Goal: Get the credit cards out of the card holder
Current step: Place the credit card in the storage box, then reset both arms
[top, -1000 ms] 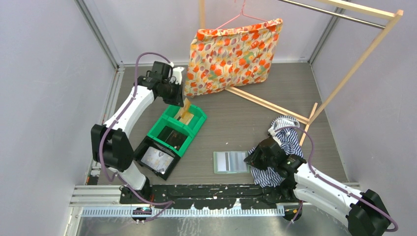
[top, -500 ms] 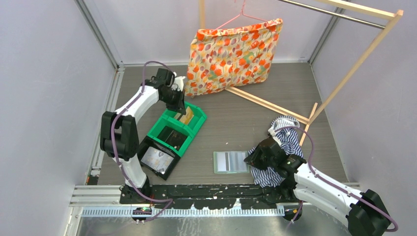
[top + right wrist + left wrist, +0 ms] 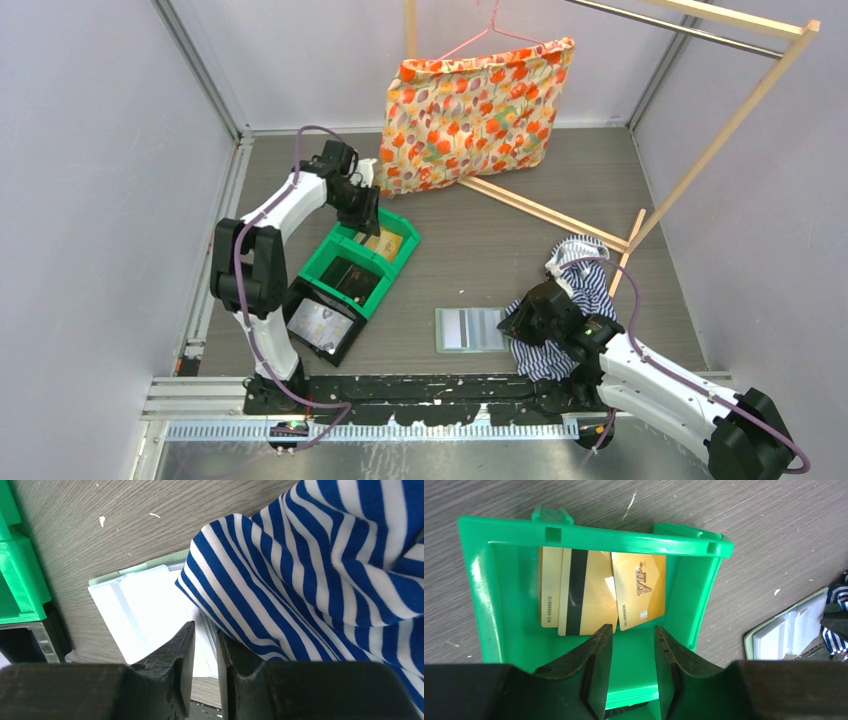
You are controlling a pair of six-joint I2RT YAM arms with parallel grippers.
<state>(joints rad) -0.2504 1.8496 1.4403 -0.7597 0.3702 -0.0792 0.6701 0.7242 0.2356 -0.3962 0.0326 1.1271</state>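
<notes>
Grey table (image 3: 774, 530): gold credit cards (image 3: 601, 592) lie in the left green bin (image 3: 594, 535) below the parted, empty left gripper (image 3: 632, 630); right gripper (image 3: 205, 630) at card holder (image 3: 135, 615), grip unclear

Three tan-gold credit cards (image 3: 601, 592) lie flat in the green bin's (image 3: 474, 595) far compartment, overlapping side by side. The middle one shows its black stripe, the right one its VIP face. Card holder (image 3: 468, 329) lies open on the surface (image 3: 480, 230), pale slotted inside up, right edge under the striped cloth (image 3: 325, 570).

Three gold credit cards (image 3: 591, 592), one green bin (image 3: 594, 532), one card holder (image 3: 786, 630), one striped cloth (image 3: 325, 565).
</notes>
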